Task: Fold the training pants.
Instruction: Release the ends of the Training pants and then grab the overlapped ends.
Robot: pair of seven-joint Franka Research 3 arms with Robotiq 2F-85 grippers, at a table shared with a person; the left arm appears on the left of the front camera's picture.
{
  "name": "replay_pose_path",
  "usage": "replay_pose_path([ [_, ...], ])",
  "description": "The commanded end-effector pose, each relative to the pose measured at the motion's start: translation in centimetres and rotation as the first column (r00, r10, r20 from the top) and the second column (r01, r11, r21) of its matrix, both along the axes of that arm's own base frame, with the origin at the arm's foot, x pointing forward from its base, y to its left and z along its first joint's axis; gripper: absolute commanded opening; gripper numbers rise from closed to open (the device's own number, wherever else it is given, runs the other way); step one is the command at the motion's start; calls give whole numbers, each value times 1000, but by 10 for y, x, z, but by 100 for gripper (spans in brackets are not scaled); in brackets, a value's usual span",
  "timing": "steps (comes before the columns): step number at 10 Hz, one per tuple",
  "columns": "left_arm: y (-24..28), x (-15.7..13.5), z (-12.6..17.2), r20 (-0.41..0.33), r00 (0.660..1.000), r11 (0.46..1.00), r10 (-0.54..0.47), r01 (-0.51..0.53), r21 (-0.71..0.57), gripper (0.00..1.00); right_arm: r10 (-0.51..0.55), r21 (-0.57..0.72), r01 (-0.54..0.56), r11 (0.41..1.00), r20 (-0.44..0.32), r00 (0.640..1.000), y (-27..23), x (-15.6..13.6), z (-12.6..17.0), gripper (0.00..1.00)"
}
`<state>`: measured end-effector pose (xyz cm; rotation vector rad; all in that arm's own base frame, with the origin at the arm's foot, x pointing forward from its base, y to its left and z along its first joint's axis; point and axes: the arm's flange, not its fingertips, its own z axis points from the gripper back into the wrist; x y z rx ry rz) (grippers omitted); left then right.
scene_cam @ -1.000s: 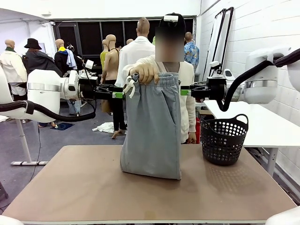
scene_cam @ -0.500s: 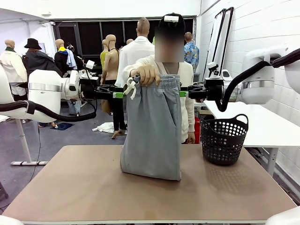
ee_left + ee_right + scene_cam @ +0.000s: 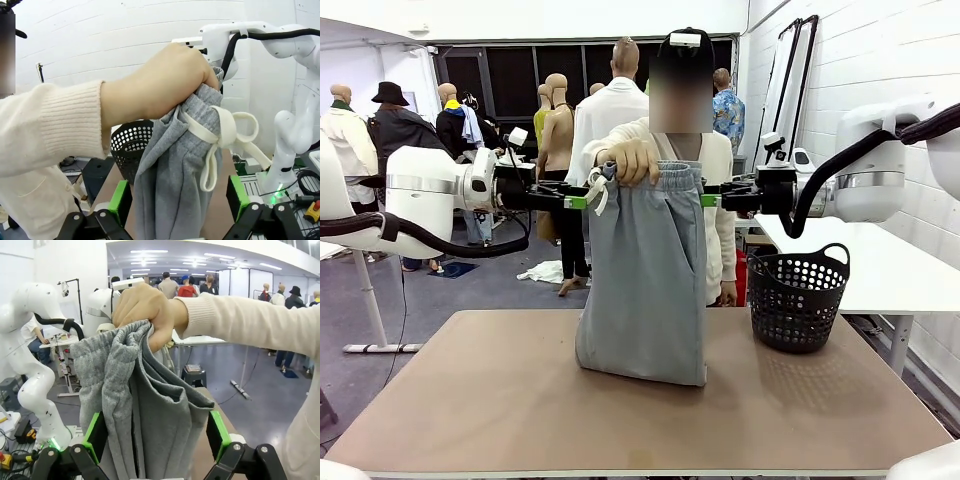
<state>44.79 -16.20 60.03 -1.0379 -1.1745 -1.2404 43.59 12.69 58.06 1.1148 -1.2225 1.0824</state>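
Note:
A person's hand point(image 3: 632, 158) holds the light grey training pants point(image 3: 645, 290) up by the bunched waistband, and their lower end rests on the table point(image 3: 470, 400). My left gripper point(image 3: 578, 201) is open at the waistband's left edge. My right gripper point(image 3: 708, 199) is open at its right edge. In the left wrist view the grey fabric point(image 3: 170, 185) and white drawstring point(image 3: 220, 135) hang between the spread green pads point(image 3: 120, 196) of that gripper point(image 3: 178, 200). In the right wrist view the pants point(image 3: 145, 405) sit between the open gripper's point(image 3: 157, 437) pads point(image 3: 219, 432), under the hand point(image 3: 145, 305).
A black perforated basket point(image 3: 798, 298) stands at the table's right far side and also shows as the basket point(image 3: 127, 145) behind the pants. The person stands at the far edge. A white side table point(image 3: 880, 265) is to the right.
Both grippers have crept inward toward the waistband, the left to the right and the right to the left. The hand and the pants have stayed put.

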Motion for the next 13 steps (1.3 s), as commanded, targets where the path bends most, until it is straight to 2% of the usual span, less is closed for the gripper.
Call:
replay_pose_path([
  [1,-2,2,2,-33,999,999,-26,27,26,100,-4,23,4,1000,-15,1000,-6,-8,-2,100],
  [6,-5,3,0,-48,998,999,-29,30,34,100,34,30,-33,999,-36,999,-4,-20,-6,100],
  [13,-5,7,-2,-62,998,999,-33,35,30,100,47,6,-47,999,-18,999,9,-42,-5,100],
])
